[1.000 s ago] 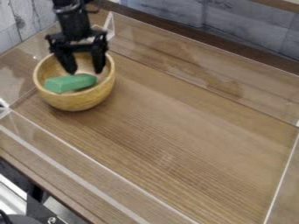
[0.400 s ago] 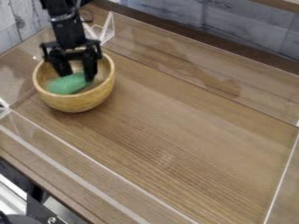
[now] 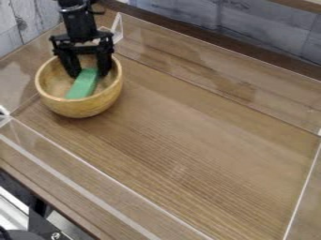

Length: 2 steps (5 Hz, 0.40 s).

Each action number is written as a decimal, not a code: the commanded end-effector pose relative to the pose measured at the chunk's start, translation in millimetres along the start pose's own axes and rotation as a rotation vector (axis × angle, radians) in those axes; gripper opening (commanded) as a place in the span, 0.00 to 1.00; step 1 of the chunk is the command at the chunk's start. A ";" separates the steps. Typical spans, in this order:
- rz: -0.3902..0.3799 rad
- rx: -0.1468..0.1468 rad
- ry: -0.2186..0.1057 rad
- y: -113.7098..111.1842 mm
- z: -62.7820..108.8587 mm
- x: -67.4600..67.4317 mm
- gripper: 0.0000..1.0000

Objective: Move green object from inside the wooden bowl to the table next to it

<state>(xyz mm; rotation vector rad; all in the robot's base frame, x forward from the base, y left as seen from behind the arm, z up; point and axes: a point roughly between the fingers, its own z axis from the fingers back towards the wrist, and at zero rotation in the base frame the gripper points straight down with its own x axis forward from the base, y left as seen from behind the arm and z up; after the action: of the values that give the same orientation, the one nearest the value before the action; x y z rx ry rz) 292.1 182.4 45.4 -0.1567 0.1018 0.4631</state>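
The wooden bowl [image 3: 53, 99] stands at the far left of the table [image 3: 201, 141]. Inside it, the green object [image 3: 83, 86] rests tilted, showing as a narrow strip that runs from the bowl's floor up toward its back wall. My black gripper [image 3: 84, 67] hangs over the back half of the bowl, open, with its fingers [image 3: 66, 64] spread to either side of the green object's upper end. Whether the fingers touch it I cannot tell. The object's top end shows between the fingers.
Low clear acrylic walls [image 3: 163, 202] ring the tabletop. One wall runs close behind the bowl. Bare wood-grain surface stretches to the right of the bowl and in front of it. A grey tiled wall [image 3: 251, 23] stands beyond the table.
The gripper dipped left into the bowl, then came back up and right. The green object went from lying flat at the bowl's left to standing tilted under the fingers.
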 end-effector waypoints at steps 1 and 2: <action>0.025 0.008 -0.064 -7.8 23.5 9.0 1.00; -0.029 0.017 -0.056 -10.6 27.2 9.3 1.00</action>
<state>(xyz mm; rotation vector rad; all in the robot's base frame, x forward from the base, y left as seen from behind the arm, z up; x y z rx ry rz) 297.5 177.1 52.2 -0.1583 0.1132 0.4528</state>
